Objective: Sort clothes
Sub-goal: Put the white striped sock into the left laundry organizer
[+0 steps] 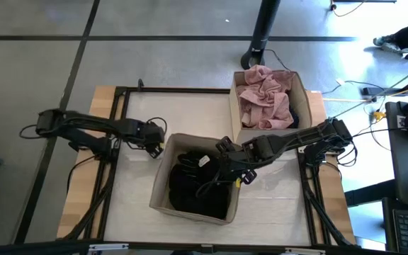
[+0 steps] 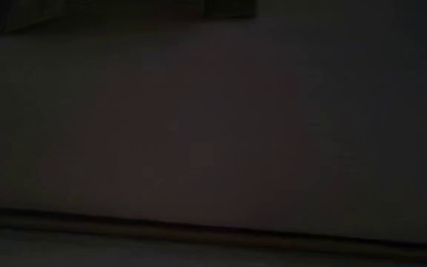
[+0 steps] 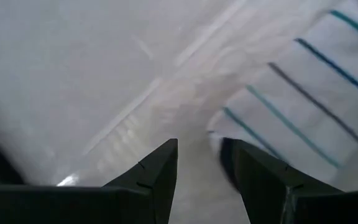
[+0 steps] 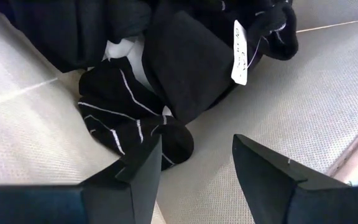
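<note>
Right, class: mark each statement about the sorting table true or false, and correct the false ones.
1. The pink garment lies in the far box. True.
2. The right gripper hangs over the near box of dark clothes. True.
3. The right gripper grips a sock. False: its jaws stand open, empty, above a black striped sock.
4. The left gripper is beside a plain red cloth. False: it is a white striped piece.
5. Both boxes are empty. False: each holds clothes.

A wooden-edged desk (image 1: 98, 106) with a white top carries two beige square fabric boxes: one (image 1: 160, 191) central, another (image 1: 304, 95) at the far right corner.
</note>
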{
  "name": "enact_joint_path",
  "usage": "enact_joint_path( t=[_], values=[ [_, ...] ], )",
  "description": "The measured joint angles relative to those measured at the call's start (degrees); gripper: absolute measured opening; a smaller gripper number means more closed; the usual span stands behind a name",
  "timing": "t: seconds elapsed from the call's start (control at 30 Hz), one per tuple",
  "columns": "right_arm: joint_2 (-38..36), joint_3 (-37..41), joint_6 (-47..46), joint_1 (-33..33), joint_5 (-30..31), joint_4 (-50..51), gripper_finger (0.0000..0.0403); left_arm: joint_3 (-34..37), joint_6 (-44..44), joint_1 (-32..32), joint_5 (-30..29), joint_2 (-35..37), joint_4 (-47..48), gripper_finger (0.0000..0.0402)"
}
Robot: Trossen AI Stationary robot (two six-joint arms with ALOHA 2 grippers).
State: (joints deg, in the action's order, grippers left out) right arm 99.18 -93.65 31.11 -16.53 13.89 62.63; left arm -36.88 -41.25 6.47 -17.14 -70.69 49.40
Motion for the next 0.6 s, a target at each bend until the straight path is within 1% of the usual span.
enact_joint_path(
  t=[0.13,0.2,0.47,0.6],
  values=[
    [0.0,0.0,-0.01,0.0,0.0,0.01,0.0198,0.0,2.34,-0.04,2.67,-2.6,-4.46,0.0143],
    [0.0,0.0,-0.02,0.02,-0.02,0.0,0.0198,0.0,2.7,-0.04,3.03,-3.91,-5.4,0.0143],
    [0.0,0.0,-0.95,0.02,-0.02,0.02,0.0198,-0.12,2.62,-0.04,2.95,-10.36,-4.36,0.0143],
    [0.0,0.0,-0.96,0.01,-0.02,0.02,0.0198,-0.46,5.27,-0.08,2.93,-13.27,-3.88,0.0127]
  ],
)
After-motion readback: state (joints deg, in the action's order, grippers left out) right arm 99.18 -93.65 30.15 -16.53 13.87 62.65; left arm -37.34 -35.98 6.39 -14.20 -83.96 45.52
